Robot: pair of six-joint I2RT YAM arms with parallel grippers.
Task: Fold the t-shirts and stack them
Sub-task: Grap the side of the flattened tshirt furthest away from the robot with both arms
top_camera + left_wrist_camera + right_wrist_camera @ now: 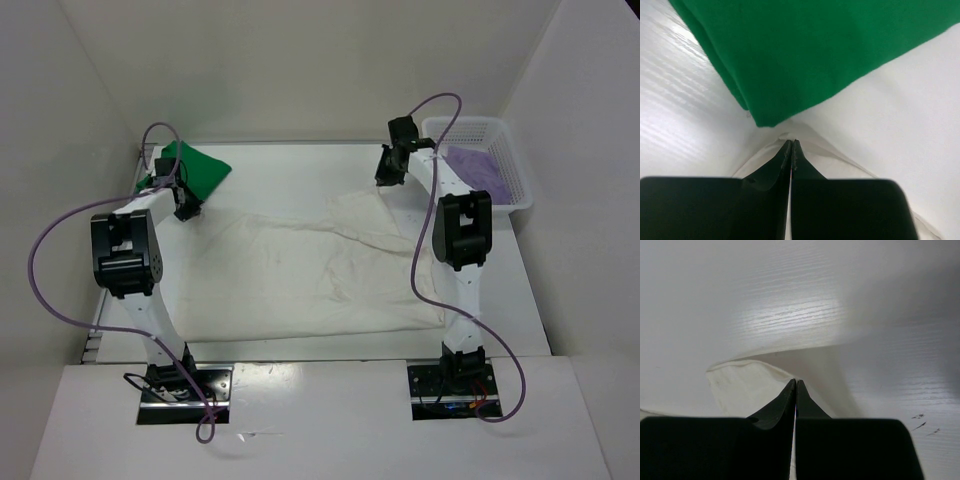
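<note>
Between left fingers point(774, 169), seemingly, white t-shirt point(300, 280).

A white table with faint wood grain point(300, 165) is boxed in by plain white panel walls point(300, 60) along its left, far and right edges. Soft, even light leaves a pale glare point(790, 315) on the grain and along the table's near edge.

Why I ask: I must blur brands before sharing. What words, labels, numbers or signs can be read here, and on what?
None can be read.
The green t-shirt, white t-shirt, lavender t-shirt and white lattice basket are plain.
The dark marks on the table in the right wrist view are scuffs, not letters.
</note>
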